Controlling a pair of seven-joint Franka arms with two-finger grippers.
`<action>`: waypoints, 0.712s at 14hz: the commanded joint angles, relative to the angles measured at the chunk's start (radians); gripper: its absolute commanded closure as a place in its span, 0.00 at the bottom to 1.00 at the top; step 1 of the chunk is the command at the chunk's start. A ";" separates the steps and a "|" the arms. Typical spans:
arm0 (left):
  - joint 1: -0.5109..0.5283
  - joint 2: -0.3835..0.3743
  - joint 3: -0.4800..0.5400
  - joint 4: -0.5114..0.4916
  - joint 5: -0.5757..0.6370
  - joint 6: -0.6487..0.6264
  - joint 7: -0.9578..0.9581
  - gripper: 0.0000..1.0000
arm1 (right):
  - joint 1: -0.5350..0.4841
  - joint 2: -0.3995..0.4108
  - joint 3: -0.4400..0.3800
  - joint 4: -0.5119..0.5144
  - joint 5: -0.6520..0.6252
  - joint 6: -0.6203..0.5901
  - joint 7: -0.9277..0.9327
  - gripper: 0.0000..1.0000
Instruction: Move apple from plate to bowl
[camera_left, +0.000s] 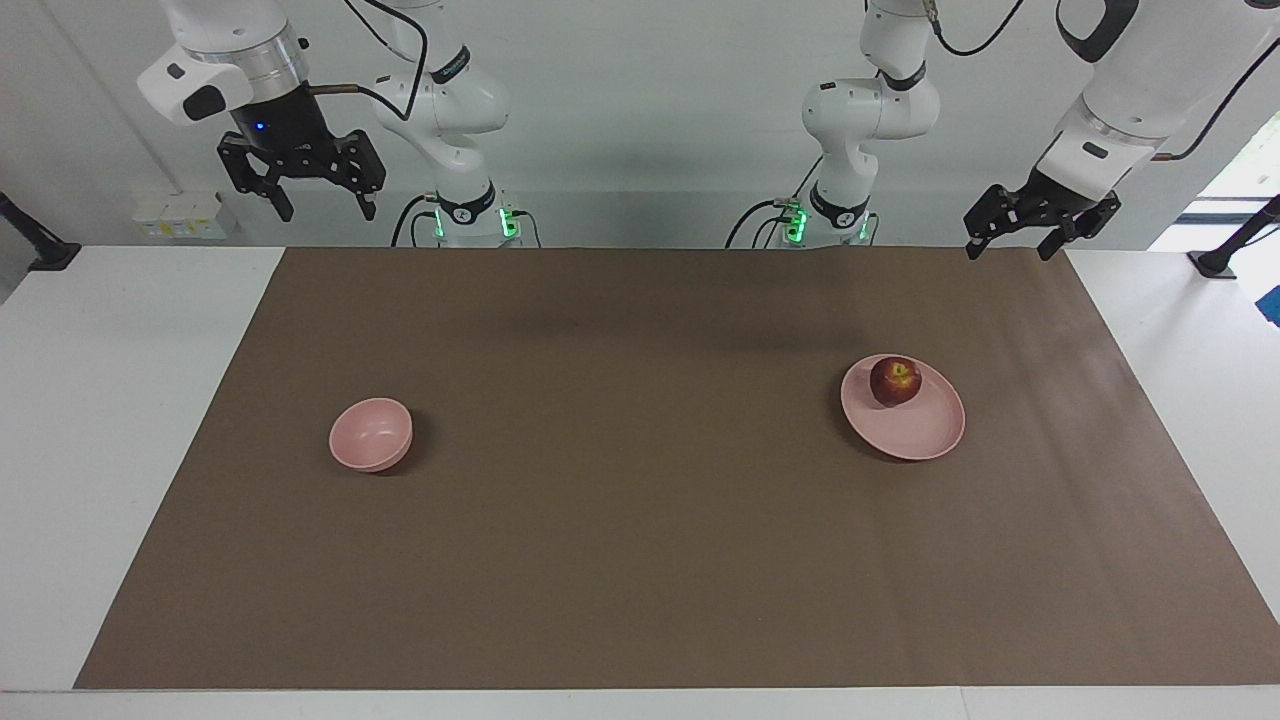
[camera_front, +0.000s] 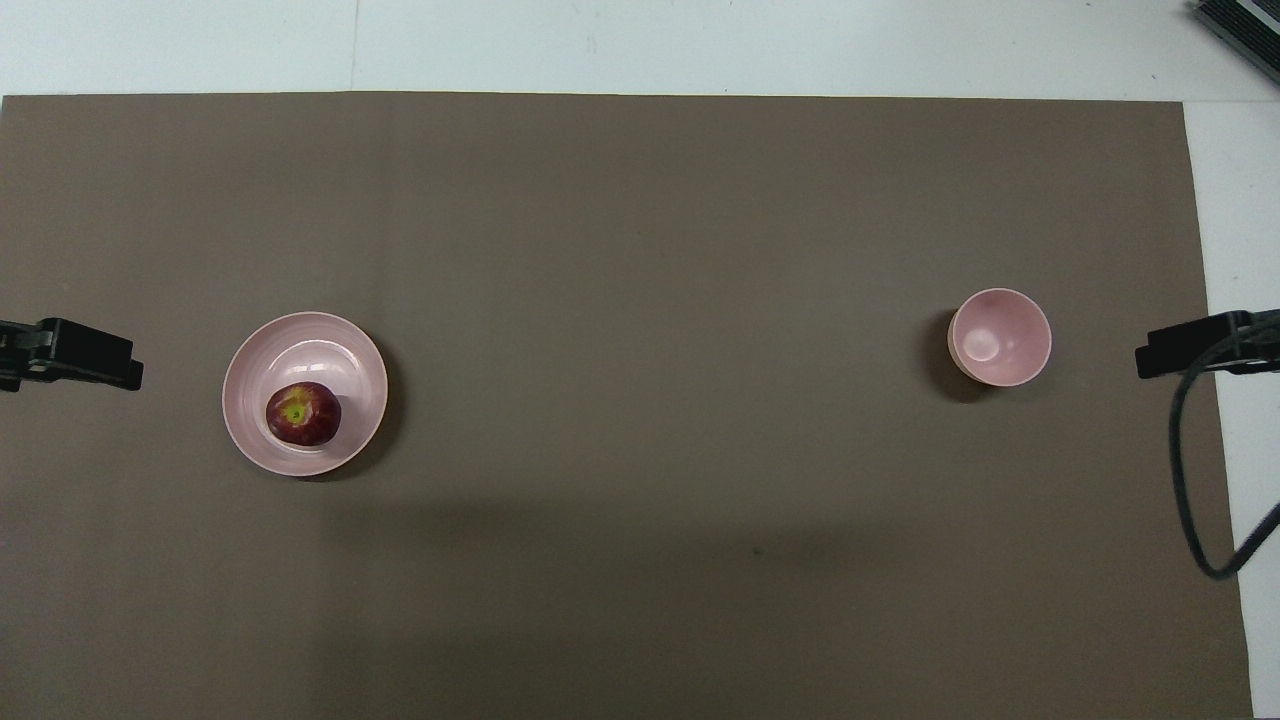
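Apple-grabbing is starting: the small round dark red apple (camera_left: 895, 381) is sitting at six o'clock, overhead, on the wide flat pink plate (camera_left: 925, 430), so the left gripper (camera_left: 1010, 243), jaws wide like the waiting right gripper's (camera_left: 322, 208), is needing to come across and down, then be carrying it to the small deep pink bowl (camera_left: 371, 434).

Glossy apple (camera_left: 895, 381), smooth plate (camera_left: 915, 425), matt brown table cover (camera_left: 640, 560).

Both arms parked up high, nothing in hand

Left gripper (camera_left: 1008, 243) hangs straight down over the table edge at its own end, fingers spread. Right gripper (camera_left: 321, 208) points straight down above its own end, jaws wide apart too. Both arms wait.
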 joint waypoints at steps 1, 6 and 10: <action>-0.005 -0.023 -0.001 -0.027 0.000 0.009 -0.003 0.00 | -0.008 -0.030 0.004 -0.051 0.002 0.074 -0.024 0.00; -0.009 -0.017 -0.001 -0.018 -0.009 0.021 -0.020 0.00 | -0.006 -0.022 0.000 -0.063 0.002 0.061 -0.023 0.00; 0.003 -0.017 0.001 -0.011 -0.007 0.021 -0.009 0.00 | -0.008 -0.020 -0.001 -0.057 0.004 0.050 -0.023 0.00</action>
